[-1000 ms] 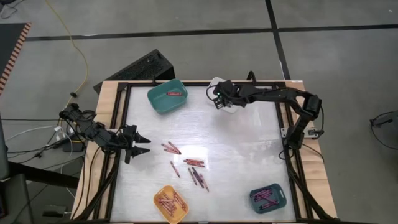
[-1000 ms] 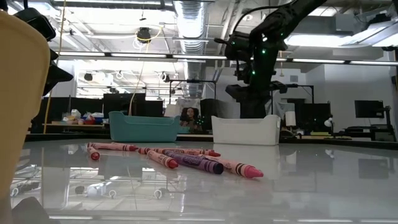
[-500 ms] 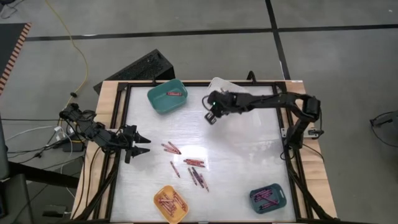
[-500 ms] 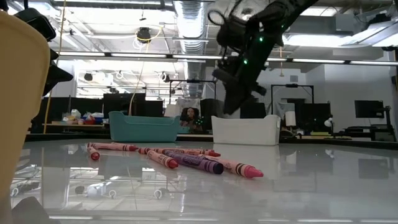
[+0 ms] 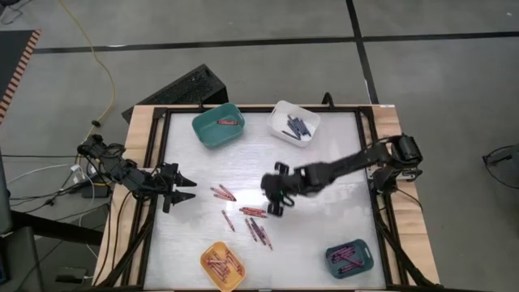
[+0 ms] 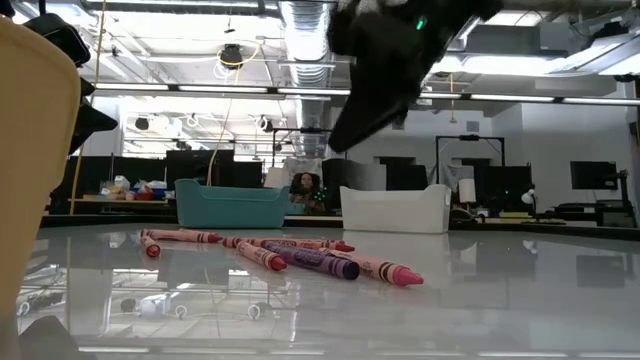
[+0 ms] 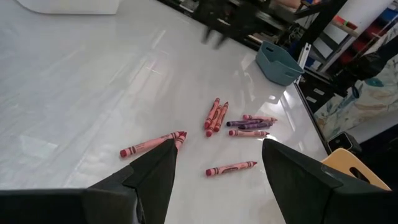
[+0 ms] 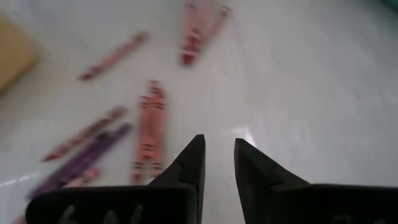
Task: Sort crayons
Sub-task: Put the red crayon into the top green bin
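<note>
From above, the right hand [image 5: 276, 197] reaches across the tabletop [image 5: 324, 219] and hovers just beside the loose crayons [image 5: 253, 212], while the left hand [image 5: 183, 190] waits at the left edge, fingers spread. The right wrist view shows its fingers [image 8: 194, 163] narrowly apart, holding nothing, over the crayons.

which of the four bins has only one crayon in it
The teal bin at the table's far left holds a single red crayon; the white, yellow and dark teal bins each hold several.
</note>
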Available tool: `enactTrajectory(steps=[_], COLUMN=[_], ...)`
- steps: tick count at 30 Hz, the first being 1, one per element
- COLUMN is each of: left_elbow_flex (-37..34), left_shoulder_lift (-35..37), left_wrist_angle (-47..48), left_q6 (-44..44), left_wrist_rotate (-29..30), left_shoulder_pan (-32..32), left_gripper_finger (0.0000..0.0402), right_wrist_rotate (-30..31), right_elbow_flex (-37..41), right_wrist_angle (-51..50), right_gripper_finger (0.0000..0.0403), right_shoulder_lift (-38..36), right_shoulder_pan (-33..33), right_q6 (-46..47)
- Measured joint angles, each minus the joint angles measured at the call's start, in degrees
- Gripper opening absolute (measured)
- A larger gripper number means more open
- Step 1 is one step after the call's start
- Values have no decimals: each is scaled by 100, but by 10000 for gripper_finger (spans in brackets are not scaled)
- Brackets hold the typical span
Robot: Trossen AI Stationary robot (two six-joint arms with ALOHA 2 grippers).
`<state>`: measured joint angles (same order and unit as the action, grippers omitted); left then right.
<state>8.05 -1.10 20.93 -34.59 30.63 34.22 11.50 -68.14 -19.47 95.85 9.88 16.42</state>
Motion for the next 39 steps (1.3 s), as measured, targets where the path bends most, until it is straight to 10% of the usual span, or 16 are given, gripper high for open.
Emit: enactTrajectory(steps=[11, 39], left_elbow_flex=[0, 0], left_shoulder_lift=[-2, 0], left_wrist_angle=[2, 18], left_q6=[0, -71], left_wrist_rotate=[2, -8], left_shoulder_pan=[0, -2], left_gripper_finger=[228, 228], right_wrist_rotate=[1255, 1218], right_elbow_flex=[-9, 2], right_wrist_angle=[772, 975], right_gripper_finger=[81, 82], right_shoulder_lift=[321, 1441], right_shoulder_pan=[1130, 957], right_q6=[-133, -97])
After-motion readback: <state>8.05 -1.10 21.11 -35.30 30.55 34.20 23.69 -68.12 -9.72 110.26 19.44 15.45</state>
